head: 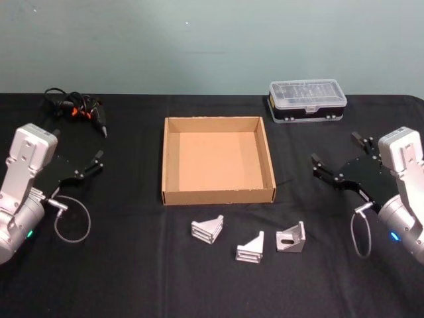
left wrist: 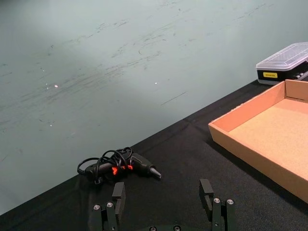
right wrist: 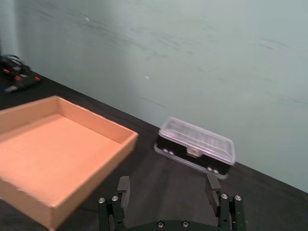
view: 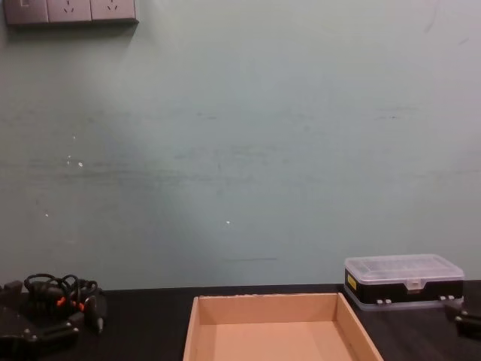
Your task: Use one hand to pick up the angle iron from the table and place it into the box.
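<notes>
Three silver angle irons lie on the black table [head: 132,265] in front of the box: one on the left [head: 207,229], one in the middle [head: 250,247], one on the right [head: 291,238]. The tan cardboard box [head: 218,162] stands empty at the table's centre, also seen as a box [left wrist: 269,139] in the left wrist view and a box [right wrist: 57,144] in the right wrist view. My left gripper [head: 78,147] hovers open left of the box, its fingers [left wrist: 118,190] spread with nothing between them. My right gripper [head: 336,149] hovers open right of the box, with empty fingers [right wrist: 211,183].
A black case with a clear lid [head: 307,99] stands behind the box's right corner. A black and orange tool with a coiled cable [head: 79,109] lies at the back left. A teal wall rises behind the table.
</notes>
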Controlling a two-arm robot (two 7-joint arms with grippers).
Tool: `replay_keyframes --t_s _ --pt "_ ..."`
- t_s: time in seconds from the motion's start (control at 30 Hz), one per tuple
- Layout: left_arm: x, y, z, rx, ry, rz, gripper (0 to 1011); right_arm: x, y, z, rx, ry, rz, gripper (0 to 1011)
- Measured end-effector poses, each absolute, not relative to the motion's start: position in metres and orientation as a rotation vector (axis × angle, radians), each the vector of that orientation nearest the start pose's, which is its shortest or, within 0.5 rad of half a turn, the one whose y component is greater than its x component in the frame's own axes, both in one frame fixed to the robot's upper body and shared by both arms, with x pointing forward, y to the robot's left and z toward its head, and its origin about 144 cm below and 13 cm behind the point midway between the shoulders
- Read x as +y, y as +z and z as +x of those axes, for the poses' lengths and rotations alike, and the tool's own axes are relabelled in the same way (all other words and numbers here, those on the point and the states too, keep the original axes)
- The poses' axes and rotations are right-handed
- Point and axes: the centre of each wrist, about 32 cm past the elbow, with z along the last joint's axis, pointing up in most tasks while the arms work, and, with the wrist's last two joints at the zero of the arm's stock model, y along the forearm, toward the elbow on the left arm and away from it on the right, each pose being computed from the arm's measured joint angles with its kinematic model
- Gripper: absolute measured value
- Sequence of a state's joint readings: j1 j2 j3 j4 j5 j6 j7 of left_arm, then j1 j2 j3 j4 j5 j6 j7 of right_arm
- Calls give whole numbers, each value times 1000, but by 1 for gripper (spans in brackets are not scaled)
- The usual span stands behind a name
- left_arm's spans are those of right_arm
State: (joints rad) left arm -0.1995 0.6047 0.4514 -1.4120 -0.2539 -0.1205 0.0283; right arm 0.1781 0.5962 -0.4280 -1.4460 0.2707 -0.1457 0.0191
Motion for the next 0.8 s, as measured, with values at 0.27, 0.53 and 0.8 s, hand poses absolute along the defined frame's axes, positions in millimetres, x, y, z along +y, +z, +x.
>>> replay_keyframes --t_s 0.27,0.53,0.8 --pt "310 1140 489 -285 1248 304 1011 -313 1169 471 -263 -1065 -236 1002" --pt "310 1140 489 -285 1248 304 1011 -336 1188 460 -183 -830 -289 1002" --pt "310 1140 489 -285 1248 304 1011 -350 1189 460 -126 -643 -374 1002"
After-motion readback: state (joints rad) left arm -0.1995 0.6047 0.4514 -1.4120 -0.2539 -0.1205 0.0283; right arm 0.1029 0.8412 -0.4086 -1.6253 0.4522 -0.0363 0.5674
